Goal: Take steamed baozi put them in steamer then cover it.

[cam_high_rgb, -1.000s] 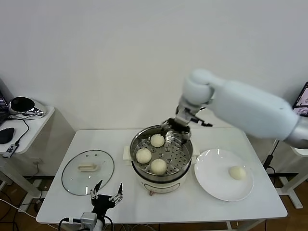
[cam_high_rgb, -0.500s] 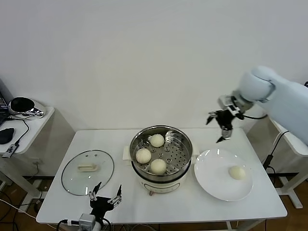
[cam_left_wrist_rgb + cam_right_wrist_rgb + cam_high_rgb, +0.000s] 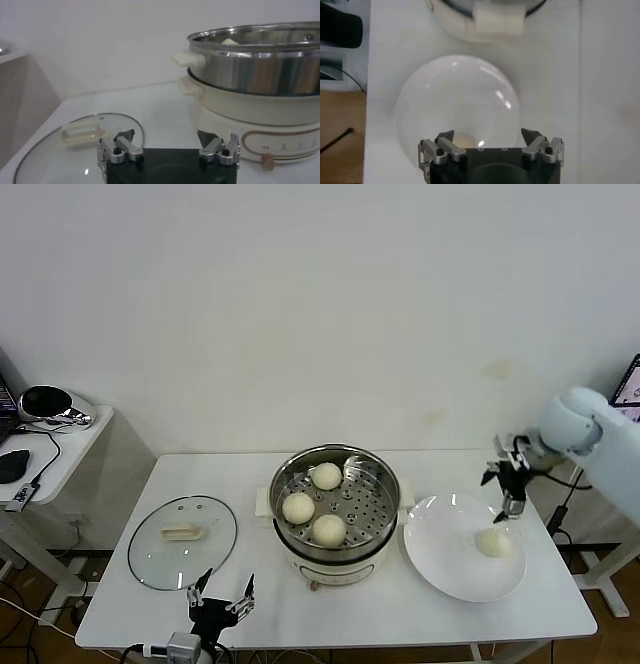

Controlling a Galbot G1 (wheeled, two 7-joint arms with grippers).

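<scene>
Right gripper [image 3: 508, 492] swung from steamer [image 3: 335, 506] to above last baozi [image 3: 492, 542] on plate [image 3: 440, 559], jaws open, empty (three already in); left gripper [image 3: 222, 599] parked, jaws open.

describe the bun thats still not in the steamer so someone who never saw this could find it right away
Start at the steel steamer in the middle of the white table; beside it, on the robot's right, lies a flat white plate. The bun sits alone on that plate, under the open right gripper. Unlike the three buns in the steamer's perforated tray, it rests on bare white china.
</scene>
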